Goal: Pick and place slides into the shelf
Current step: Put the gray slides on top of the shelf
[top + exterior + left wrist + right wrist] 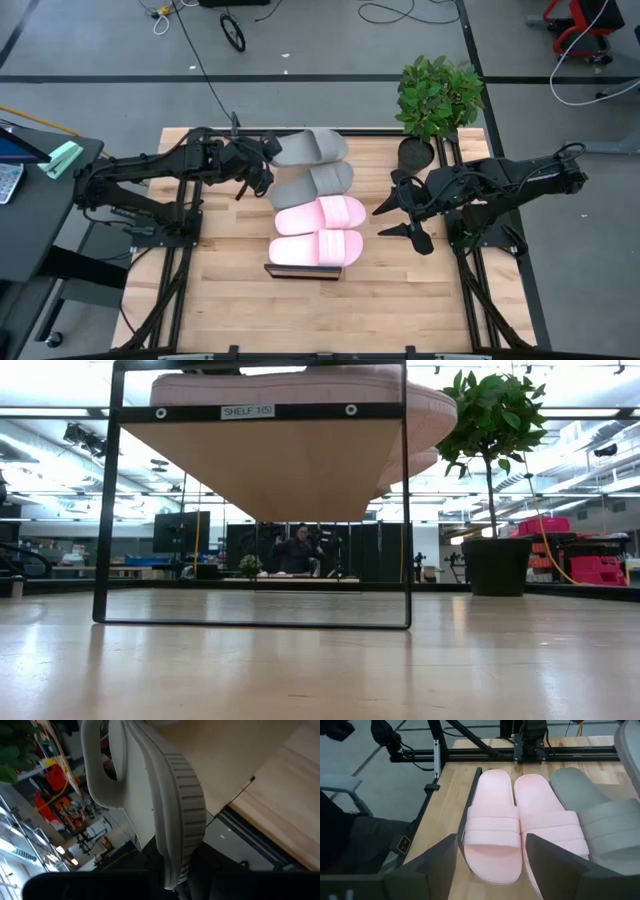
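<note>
The shelf (303,271) stands mid-table, and its frame fills the low view (250,412). Two pink slides (320,213) (316,247) and one grey slide (312,183) lie side by side on its plank top, soles down. My left gripper (266,152) is shut on a second grey slide (312,147) at the shelf's far end. My right gripper (398,222) hangs open to the right of the shelf. It faces the pink slides (492,820) and has nothing between its fingers (445,855). My left gripper pinches the grey slide's end nearest the left arm (175,870), away from the strap (95,775). One finger is on the footbed side and one on the sole side. The fingers come from the table's left, slanting down, along the slide. The slide looks lifted clear above the wood.
A potted plant (438,95) stands at the table's far right corner, just behind my right arm. A dark side table (40,200) with small items stands left of the wooden table. Bare planks lie near the front edge (320,320). A person (297,550) sits far off in the room.
</note>
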Robot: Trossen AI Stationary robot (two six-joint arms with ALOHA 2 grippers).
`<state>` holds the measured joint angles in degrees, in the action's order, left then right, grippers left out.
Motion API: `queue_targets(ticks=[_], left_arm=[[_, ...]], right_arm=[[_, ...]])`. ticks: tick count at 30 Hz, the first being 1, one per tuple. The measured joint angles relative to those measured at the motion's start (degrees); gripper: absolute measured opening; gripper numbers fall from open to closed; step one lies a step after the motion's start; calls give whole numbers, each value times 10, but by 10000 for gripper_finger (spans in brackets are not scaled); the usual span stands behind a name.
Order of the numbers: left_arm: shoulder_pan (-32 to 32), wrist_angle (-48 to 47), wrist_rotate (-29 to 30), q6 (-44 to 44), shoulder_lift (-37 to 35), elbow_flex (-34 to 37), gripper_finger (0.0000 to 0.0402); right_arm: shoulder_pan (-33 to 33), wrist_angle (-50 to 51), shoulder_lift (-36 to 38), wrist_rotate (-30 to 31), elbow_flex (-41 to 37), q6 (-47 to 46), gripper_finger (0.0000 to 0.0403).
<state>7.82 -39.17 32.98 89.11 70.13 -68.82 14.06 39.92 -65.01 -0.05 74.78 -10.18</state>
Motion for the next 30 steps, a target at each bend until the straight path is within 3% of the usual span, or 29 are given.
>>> queue_targets(ticks=[13, 30], left_arm=[[-40, 36, -29, -3, 0, 0, 52], [4, 72, -99, 6, 0, 0, 52]], right_arm=[[0, -1, 0, 0, 0, -3, 229], [-1, -1, 0, 29, 0, 44, 227]])
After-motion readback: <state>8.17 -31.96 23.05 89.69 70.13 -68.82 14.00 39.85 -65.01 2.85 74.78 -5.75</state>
